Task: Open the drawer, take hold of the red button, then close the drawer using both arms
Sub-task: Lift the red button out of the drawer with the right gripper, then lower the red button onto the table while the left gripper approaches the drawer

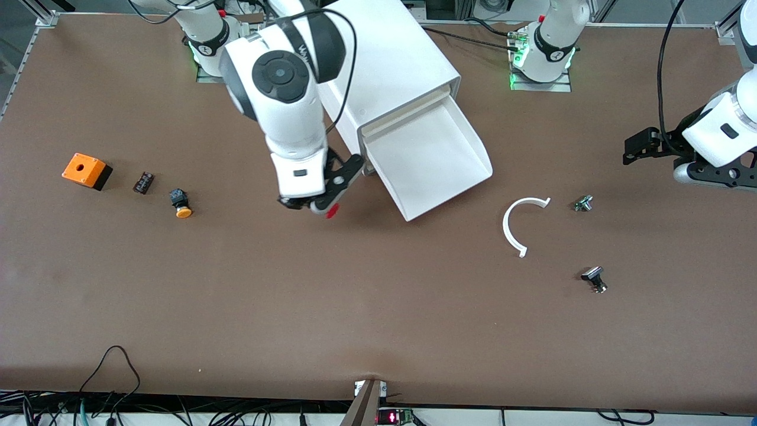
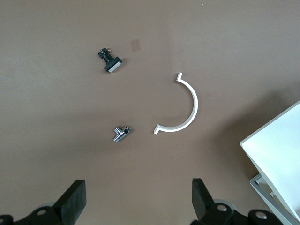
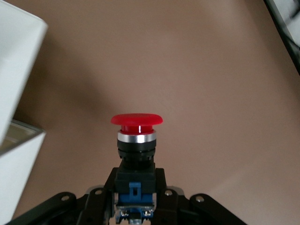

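Clamped by its black-and-blue body in the right gripper [image 1: 319,207], the button [image 3: 136,140] is hanging over bare table at the open drawer's [image 1: 432,160] nine o'clock, looking light and rigid; the left gripper [image 2: 138,201] is waiting, fingers spread, holding nothing.

No full word, number or brand can be read. Only partial white lettering is seen on the black band of the right arm [image 1: 307,44], above its hand, and it is cut off and cannot be made out.
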